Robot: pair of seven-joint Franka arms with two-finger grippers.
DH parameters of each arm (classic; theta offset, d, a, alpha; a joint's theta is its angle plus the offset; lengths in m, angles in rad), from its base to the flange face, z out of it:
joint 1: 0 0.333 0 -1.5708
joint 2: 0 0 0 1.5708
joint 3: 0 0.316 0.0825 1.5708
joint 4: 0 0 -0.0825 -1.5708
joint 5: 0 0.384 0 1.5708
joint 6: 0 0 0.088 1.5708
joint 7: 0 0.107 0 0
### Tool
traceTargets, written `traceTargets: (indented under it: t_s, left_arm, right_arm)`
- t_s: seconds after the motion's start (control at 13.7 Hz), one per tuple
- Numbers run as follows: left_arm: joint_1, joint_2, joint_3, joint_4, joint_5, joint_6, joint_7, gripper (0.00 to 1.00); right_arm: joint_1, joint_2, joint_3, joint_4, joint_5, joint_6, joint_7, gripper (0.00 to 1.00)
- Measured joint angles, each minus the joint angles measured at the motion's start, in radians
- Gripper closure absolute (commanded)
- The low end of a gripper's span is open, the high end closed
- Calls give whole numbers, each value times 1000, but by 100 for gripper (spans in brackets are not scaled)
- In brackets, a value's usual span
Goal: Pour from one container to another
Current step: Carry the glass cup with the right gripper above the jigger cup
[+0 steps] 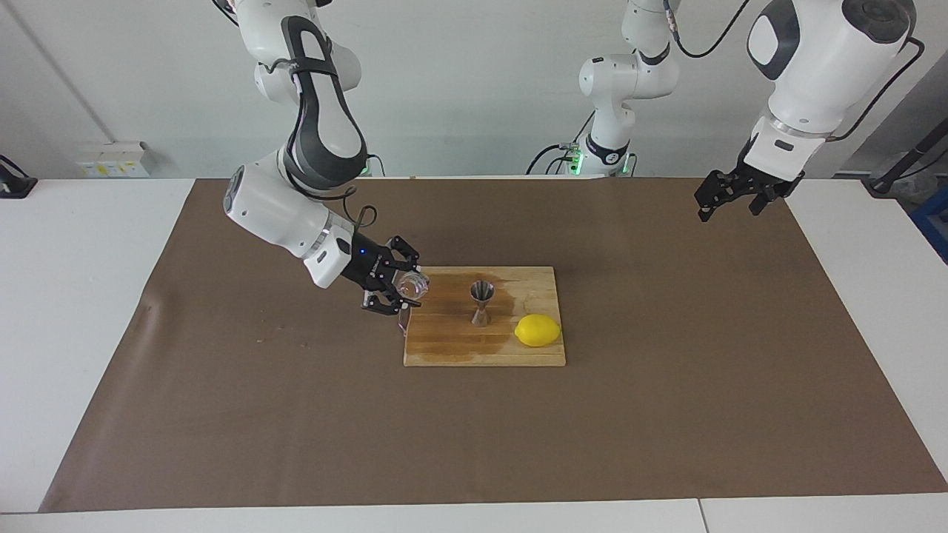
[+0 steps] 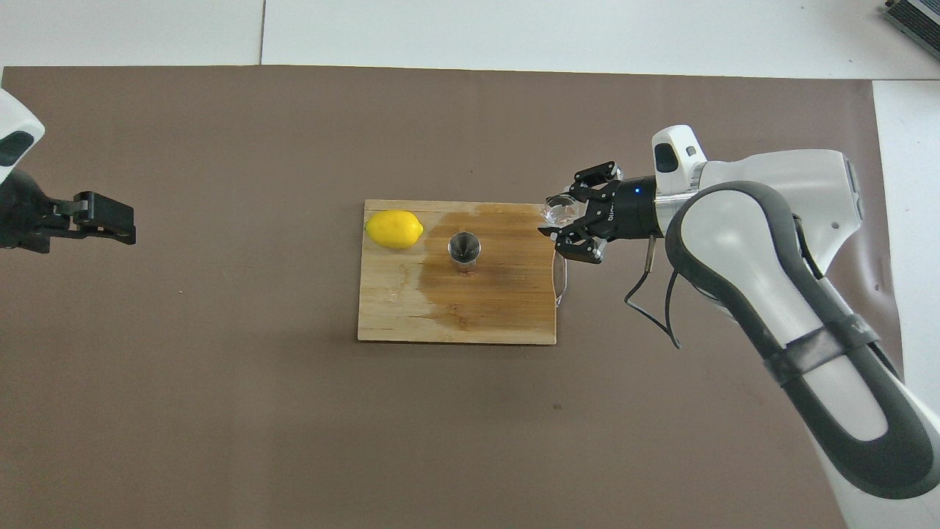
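A tiny clear glass cup (image 1: 412, 283) (image 2: 558, 211) is tipped on its side, with my right gripper (image 1: 406, 289) (image 2: 564, 224) shut on it. The cup hangs over the edge of the wooden board (image 1: 444, 348) (image 2: 440, 323) at the right arm's end. The steel hourglass jigger (image 1: 481, 302) (image 2: 464, 248) stands upright near the middle of the board, well apart from the cup. My left gripper (image 1: 729, 198) (image 2: 110, 220) waits open and empty in the air over the brown mat toward the left arm's end.
A yellow lemon (image 1: 538, 330) (image 2: 394, 228) lies on the board beside the jigger, toward the left arm's end. A dark wet stain (image 1: 452, 337) spreads over the board around the jigger. The brown mat (image 1: 296, 414) covers the table around the board.
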Motion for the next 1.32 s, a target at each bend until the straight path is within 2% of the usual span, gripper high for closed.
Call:
traceTargets:
  t_s: [0.44, 0.95, 1.32]
  left_arm:
    - [0, 0, 0, 0, 0, 0, 0, 0]
    - [0, 0, 0, 0, 0, 0, 0, 0]
    - [0, 0, 0, 0, 0, 0, 0, 0]
  right_arm:
    - [10, 0, 2, -5, 0, 7, -63, 79]
    - [98, 0, 5, -7, -6, 15, -91, 79]
    - [106, -1, 3, -4, -87, 19, -73, 79]
